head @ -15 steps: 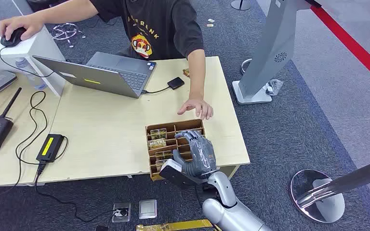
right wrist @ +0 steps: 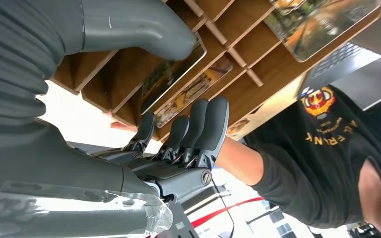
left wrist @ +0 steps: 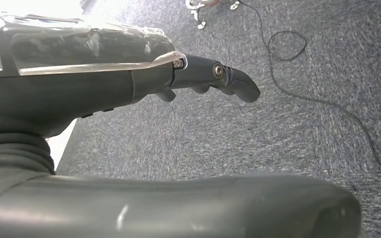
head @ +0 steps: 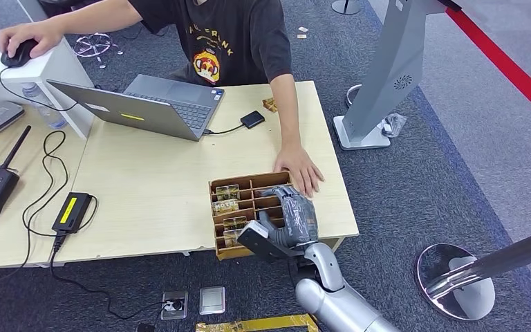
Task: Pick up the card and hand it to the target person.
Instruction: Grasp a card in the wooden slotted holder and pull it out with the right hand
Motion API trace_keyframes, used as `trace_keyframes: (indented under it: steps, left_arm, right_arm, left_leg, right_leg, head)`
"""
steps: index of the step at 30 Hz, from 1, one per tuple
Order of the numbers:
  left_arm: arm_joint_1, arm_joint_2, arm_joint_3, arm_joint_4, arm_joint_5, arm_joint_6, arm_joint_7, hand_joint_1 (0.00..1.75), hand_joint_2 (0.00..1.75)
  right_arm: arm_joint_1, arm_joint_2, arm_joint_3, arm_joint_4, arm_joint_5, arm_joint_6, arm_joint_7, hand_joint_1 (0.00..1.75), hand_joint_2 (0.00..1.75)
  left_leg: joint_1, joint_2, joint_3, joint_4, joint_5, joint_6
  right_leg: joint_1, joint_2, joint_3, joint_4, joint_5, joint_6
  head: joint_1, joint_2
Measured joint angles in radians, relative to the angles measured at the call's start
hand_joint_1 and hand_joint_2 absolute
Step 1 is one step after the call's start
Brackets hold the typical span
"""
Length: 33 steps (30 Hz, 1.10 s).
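— Cards [head: 227, 205] stand in the compartments of a wooden divider box [head: 216, 235] at the near edge of the light wooden table [head: 145, 194]. Where is the robot's right hand?

— The right hand [head: 287, 220] reaches into the right side of the box. In the right wrist view its thumb [right wrist: 144, 27] lies against one card [right wrist: 171, 74] leaning in a compartment, with the dark fingers [right wrist: 198, 124] extended on the card's other side.

— Has it got the card?

— Hard to say; the thumb touches it, but the fingers look loosely spread rather than pinched, so whether it grips cannot be told.

— And the other hand?

— The left hand [left wrist: 129, 99] hangs over grey carpet, fingers [left wrist: 228, 79] slightly curved, apart, holding nothing.

— Who is nearby?

— A person in a dark printed T-shirt [head: 231, 41] sits beyond the box, one hand [head: 301, 169] flat on the table at the box's far right corner, the other on a mouse [head: 17, 52]. An open laptop [head: 145, 104] sits beyond the box.
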Motion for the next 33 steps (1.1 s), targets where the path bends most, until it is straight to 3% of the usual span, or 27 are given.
trace_keyframes:
  steps: [9,13,16,18,20,33]
  left_arm:
    - [-0.002,0.000,0.000,0.000,0.001,-0.002,0.005,0.00,0.00]
    - [-0.003,0.000,0.000,0.000,0.002,-0.003,0.009,0.00,0.00]
    - [-0.003,0.000,0.000,0.000,0.006,-0.004,0.009,0.00,0.00]
    - [-0.003,0.000,0.000,0.000,0.008,-0.004,0.009,0.00,0.00]
    - [-0.003,0.000,0.000,0.000,0.009,-0.004,0.009,0.00,0.00]
    - [-0.006,0.000,0.000,0.000,0.011,-0.002,0.009,0.00,0.00]
  right_arm:
    - [-0.002,-0.012,-0.005,0.023,0.010,-0.004,0.015,0.90,1.75]
    - [-0.003,-0.018,-0.006,0.027,0.015,-0.009,0.026,1.03,1.75]
    - [-0.003,-0.024,-0.006,0.028,0.017,-0.011,0.028,1.22,1.75]
    - [-0.002,-0.027,-0.007,0.028,0.022,-0.012,0.029,1.54,1.75]
    - [-0.002,-0.029,-0.009,0.028,0.026,-0.015,0.029,1.75,1.75]
    - [-0.002,-0.029,-0.027,0.029,0.038,-0.020,0.006,1.75,1.75]
  left_leg:
    - [0.000,0.000,0.000,0.000,0.000,0.000]
    - [0.000,0.000,0.000,0.000,0.000,0.000]
    - [0.000,0.000,0.000,0.000,0.000,0.000]
    - [0.000,0.000,0.001,0.000,0.000,0.000]
    - [0.000,0.000,0.001,0.000,0.000,0.000]
    - [0.000,0.000,0.001,0.000,0.000,0.000]
  right_leg:
    - [0.000,0.000,0.000,0.000,0.000,0.000]
    - [0.000,0.000,0.000,0.000,0.000,0.000]
    - [0.000,0.000,0.000,0.000,0.000,0.000]
    - [0.000,0.000,0.001,0.000,0.000,0.000]
    - [0.000,0.000,0.001,0.000,0.000,0.000]
    - [0.000,0.000,0.001,0.000,0.000,0.000]
  head:
    - [0.000,0.000]
    - [0.000,0.000]
    - [0.000,0.000]
    - [0.001,0.000]
    - [0.001,0.000]
    - [0.000,0.000]
